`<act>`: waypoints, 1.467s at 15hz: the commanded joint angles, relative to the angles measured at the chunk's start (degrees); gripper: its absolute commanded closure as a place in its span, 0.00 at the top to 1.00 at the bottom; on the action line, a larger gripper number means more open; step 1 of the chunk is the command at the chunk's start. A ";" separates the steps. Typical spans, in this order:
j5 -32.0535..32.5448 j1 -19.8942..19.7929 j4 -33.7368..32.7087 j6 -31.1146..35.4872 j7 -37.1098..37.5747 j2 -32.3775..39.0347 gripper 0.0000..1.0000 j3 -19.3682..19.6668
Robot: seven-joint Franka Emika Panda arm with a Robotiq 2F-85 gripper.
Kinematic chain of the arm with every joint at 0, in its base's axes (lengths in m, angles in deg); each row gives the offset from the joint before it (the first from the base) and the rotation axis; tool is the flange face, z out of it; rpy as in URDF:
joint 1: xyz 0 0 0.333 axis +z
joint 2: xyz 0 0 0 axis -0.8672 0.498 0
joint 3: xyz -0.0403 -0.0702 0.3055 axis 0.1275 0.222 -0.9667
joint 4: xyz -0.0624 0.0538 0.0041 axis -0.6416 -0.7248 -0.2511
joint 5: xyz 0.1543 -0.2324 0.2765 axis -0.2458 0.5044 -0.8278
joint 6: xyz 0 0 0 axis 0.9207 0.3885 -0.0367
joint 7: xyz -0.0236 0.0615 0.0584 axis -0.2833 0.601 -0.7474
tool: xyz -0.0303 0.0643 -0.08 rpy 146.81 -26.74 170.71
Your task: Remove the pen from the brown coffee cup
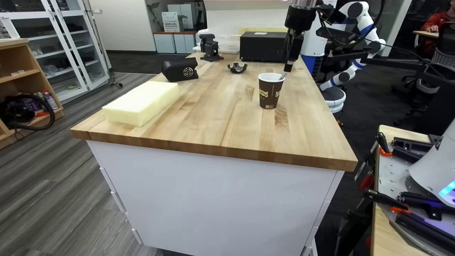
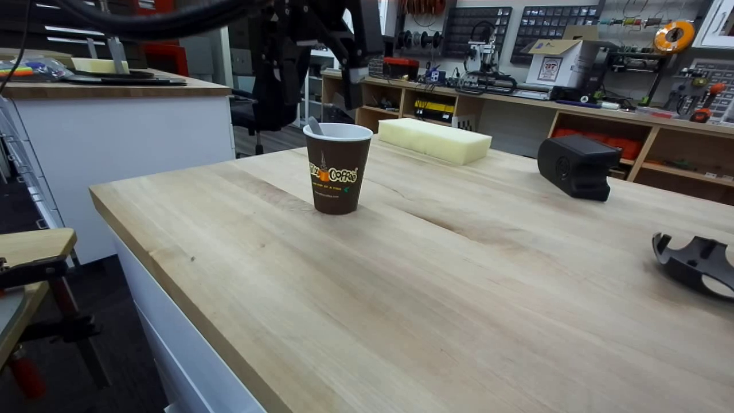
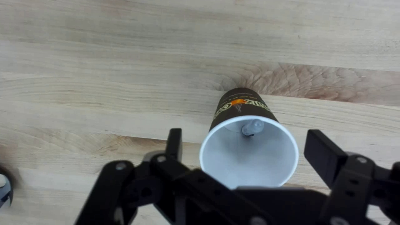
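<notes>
The brown coffee cup (image 1: 269, 94) stands upright on the wooden table, with a pale rim and printed lettering; it also shows in an exterior view (image 2: 337, 175) and in the wrist view (image 3: 239, 104). The pen leans inside the cup, its greyish end sticking slightly above the rim in both exterior views (image 1: 283, 76) (image 2: 314, 126). From above, its translucent end (image 3: 253, 127) lies by the wall at the top of the opening. My gripper (image 3: 244, 140) is open and empty above the cup, its fingers apart on either side of the rim. The pen's lower part is hard to see.
A pale yellow foam block (image 1: 142, 101) lies near the table's edge (image 1: 220, 151). A black device (image 1: 180, 69), a curved black part (image 1: 237, 68), a black stand (image 1: 210, 48) and a large black box (image 1: 263, 46) are farther back.
</notes>
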 commanded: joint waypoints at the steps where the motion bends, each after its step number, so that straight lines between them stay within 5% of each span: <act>1: -2.64 1.92 -0.72 0.06 -3.06 1.28 1.00 1.14; 2: -3.09 2.22 -0.94 -0.09 -3.47 1.71 0.99 1.02; 4: -3.92 2.67 -0.99 -0.05 -4.18 2.23 0.75 0.91; 15: -0.85 2.23 -2.31 -1.83 -0.18 4.53 0.04 -0.56; 22: 0.52 2.18 -3.99 -2.77 -0.01 4.53 0.04 -0.70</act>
